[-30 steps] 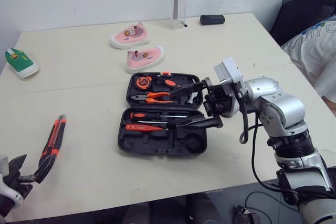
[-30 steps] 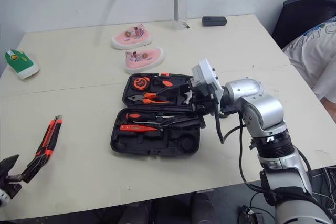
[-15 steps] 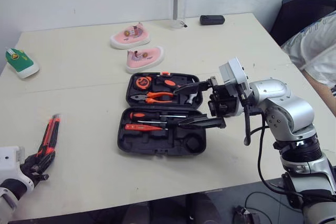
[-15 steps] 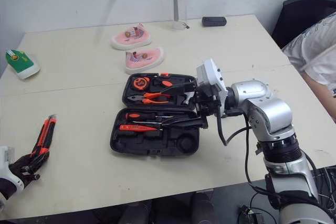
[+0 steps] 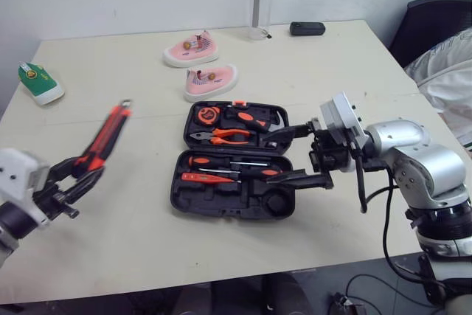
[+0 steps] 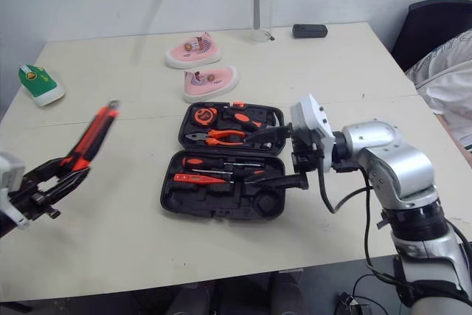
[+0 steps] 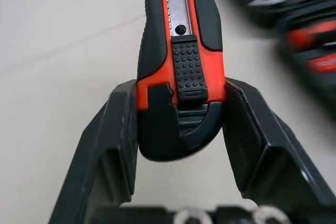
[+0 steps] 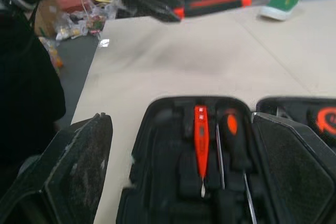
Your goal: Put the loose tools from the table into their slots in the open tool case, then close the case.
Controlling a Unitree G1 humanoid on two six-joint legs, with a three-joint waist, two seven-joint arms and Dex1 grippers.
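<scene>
Left gripper (image 7: pixel 181 93): fingers clamped on the butt end of the orange-and-black utility knife (image 5: pixel 103 138). In the wrist view both pads press the knife's sides just below the ribbed slider. The knife is in the air above the table's left side, well apart from the case. It is tilted, its free end pointing up and away from the robot.

Right gripper (image 5: pixel 271 154): fingers spread wide, holding nothing. It hovers over the right end of the open tool case (image 5: pixel 177 197), one finger above the far half and the other above the near half. Neither finger touches the case.

Case: lies open and flat near the middle of the table (image 5: pixel 147 256), its two halves joined along a long edge.
- Far half: tape measure (image 5: pixel 204 115) at the left, orange-handled pliers (image 5: pixel 221 136) below it, and another orange-and-black tool (image 5: pixel 247 116) beside the tape.
- Near half: a black-and-orange screwdriver (image 5: pixel 221 161), with a slim orange tester screwdriver (image 5: pixel 210 178) just nearer the robot. Moulded black recesses run along the near edge.

Elsewhere on the table:
- two pink baby shoes (image 5: pixel 192 48) (image 5: pixel 210 80) beyond the case
- a green shoe (image 5: pixel 40 82) at the far left
- a clear bottle (image 5: pixel 261 1) and a small black object (image 5: pixel 307 28) at the far edge

A black chair (image 5: pixel 435 23) stands at the far right, with a person in white (image 5: pixel 450 71) beside it.
</scene>
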